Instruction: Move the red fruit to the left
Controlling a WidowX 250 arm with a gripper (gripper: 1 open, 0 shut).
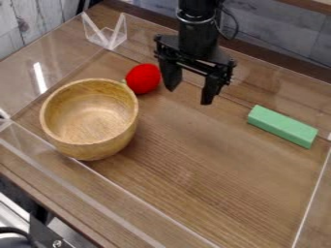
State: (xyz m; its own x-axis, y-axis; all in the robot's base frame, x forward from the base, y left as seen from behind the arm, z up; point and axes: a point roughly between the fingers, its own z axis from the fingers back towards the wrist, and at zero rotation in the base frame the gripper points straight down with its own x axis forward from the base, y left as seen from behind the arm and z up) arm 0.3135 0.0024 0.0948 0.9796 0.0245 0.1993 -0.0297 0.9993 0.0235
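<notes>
The red fruit [143, 78] is a small round red ball on the wooden table, just beyond the right rim of the wooden bowl [89, 118]. My black gripper [189, 89] hangs to the right of the fruit, a short gap away, not touching it. Its fingers [210, 90] point down and stand apart, open, with nothing between them.
A flat green rectangular block [282, 125] lies at the right. Clear acrylic walls [104, 32] border the table on all sides, with a folded clear piece at the back left. Bare wood table [207, 184] stretches across the front.
</notes>
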